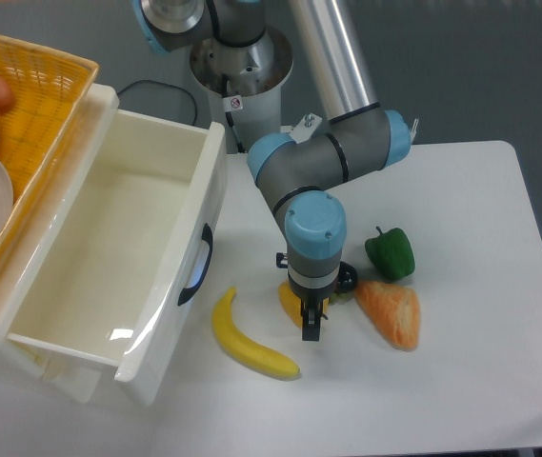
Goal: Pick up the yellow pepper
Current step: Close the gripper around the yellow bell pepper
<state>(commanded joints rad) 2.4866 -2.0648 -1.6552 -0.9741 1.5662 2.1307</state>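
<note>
— Where's the yellow pepper (pixel 291 301)?

— Right under the pincer (pixel 311 322), mostly hidden by the wrist; yellow shows on both sides of the pincer, more on the drawer-facing side.

— Is it clamped?

— I can't tell; the fingers (pixel 311 328) point straight down at it, but whether they grip it is hidden.

— What's nearby?

— A banana (pixel 247 342) lies beside it toward the white drawer (pixel 128 257), an orange piece (pixel 391 312) and green pepper (pixel 391 252) opposite.

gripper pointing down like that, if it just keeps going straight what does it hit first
Most likely the yellow pepper. The gripper points down at the table with the pepper right at its pincer, mostly hidden behind it. Depth is unclear from this one view, so the tips may instead meet the white table beside the pepper.
</note>
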